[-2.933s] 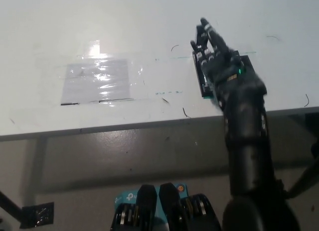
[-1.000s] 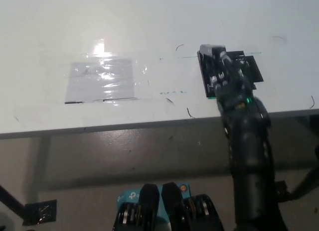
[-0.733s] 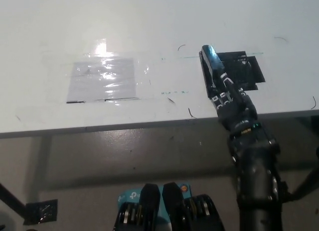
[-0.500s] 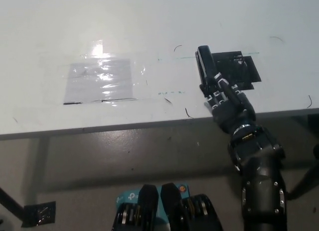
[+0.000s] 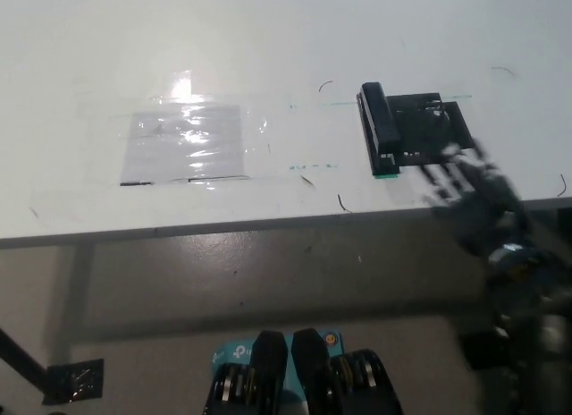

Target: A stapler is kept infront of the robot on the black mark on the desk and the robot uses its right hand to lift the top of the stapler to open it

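The black stapler [image 5: 379, 129] lies flat on the white desk [image 5: 268, 39], along the left edge of the black mark [image 5: 433, 127], with a green tip at its near end. From above I cannot tell whether its top is raised. My black right hand [image 5: 469, 190] is blurred by motion at the desk's front edge, right of and nearer than the stapler. It is clear of the stapler, fingers spread and holding nothing. My right forearm [image 5: 523, 281] runs off toward the bottom right. My left hand is out of view.
A shiny taped sheet [image 5: 183, 145] lies on the desk to the left. The desk's front edge [image 5: 223, 225] crosses the picture, with grey floor below it. Small pen marks dot the desk near the stapler.
My right hand, earlier over the stapler, has drawn back toward me and to the right, off the desk edge. The stapler is now uncovered and lies on the mark.
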Controlling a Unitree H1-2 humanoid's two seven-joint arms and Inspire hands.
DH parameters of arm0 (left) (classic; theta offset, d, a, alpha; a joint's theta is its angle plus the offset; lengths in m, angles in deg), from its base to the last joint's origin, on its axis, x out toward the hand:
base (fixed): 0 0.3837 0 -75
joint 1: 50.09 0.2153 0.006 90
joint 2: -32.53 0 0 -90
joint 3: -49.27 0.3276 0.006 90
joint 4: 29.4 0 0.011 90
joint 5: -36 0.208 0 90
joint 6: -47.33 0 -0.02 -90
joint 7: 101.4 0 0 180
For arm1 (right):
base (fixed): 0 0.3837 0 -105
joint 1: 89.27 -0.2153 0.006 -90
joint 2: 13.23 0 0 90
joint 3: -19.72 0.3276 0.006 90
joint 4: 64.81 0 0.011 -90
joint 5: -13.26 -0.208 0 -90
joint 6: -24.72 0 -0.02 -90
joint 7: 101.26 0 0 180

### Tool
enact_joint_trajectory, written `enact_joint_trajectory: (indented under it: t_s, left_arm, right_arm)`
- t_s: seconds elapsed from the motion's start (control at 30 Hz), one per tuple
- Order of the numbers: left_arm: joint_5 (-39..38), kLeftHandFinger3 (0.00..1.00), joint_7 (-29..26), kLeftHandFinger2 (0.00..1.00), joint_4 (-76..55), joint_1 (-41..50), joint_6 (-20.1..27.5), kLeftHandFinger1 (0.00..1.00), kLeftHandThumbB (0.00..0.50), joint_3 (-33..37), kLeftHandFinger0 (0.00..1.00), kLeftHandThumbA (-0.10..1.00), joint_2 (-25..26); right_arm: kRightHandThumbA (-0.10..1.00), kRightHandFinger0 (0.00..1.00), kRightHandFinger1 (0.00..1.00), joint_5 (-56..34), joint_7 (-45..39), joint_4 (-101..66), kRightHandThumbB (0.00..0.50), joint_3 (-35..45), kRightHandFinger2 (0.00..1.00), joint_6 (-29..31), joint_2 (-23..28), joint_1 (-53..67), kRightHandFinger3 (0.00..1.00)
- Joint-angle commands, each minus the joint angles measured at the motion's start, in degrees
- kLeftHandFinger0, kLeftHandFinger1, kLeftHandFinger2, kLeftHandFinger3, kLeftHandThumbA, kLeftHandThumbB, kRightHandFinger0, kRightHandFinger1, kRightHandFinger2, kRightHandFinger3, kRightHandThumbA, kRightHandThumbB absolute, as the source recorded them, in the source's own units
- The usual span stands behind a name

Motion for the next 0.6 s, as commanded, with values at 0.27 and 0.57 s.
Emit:
enact_joint_trajectory:
  t_s: [0.27,0.57]
  left_arm:
    - [-0.9,0.9,-0.19,0.77,-2.1,-0.01,-1.29,0.67,0.144,-0.85,0.59,0.37,2.4]
    - [-1.3,0.92,0.74,0.79,-0.91,-0.28,0.29,0.65,0.131,-0.85,0.61,0.36,2.33]
  right_arm:
    - [0.71,0.3,0.38,23.71,-12.24,7.47,0.053,-2.37,0.47,15.12,10.92,10.98,0.71]
    - [0.7,0.24,0.32,27.3,-14.44,14.89,0.031,-1.56,0.42,21.01,8.36,11.71,0.61]
